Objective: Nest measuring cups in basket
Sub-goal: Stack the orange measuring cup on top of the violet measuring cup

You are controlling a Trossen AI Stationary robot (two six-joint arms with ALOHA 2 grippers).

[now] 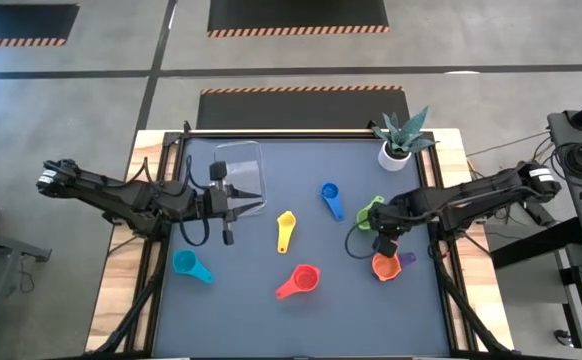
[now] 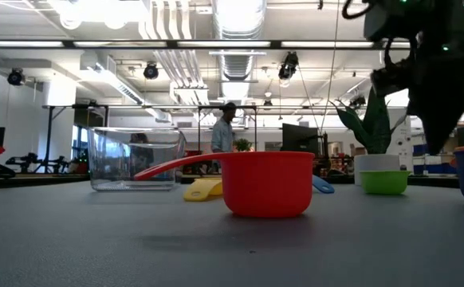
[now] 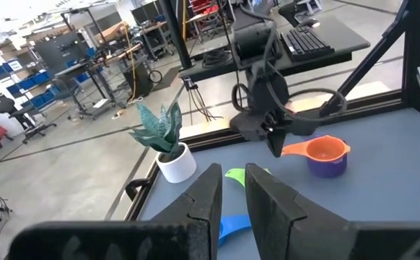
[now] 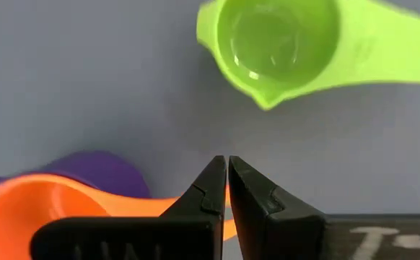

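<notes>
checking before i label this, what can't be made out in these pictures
- Purple cup: high view, mostly covered by the orange cup nested in it.
- Green cup: high view, partly under the right arm.
- Teal cup: absent from the low view.
- Right pincer: shut over the orange handle; no grip visible.
- Basket: its contents unclear through the left arm.

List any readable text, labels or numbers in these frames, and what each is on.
None can be read.
White marks on the right claw body, in the corner of the right wrist view: cut off and blurred, unreadable.
The measuring cups, such as the green cup and the red cup, show no size marks.
The basket and the plant pot are bare.
</notes>
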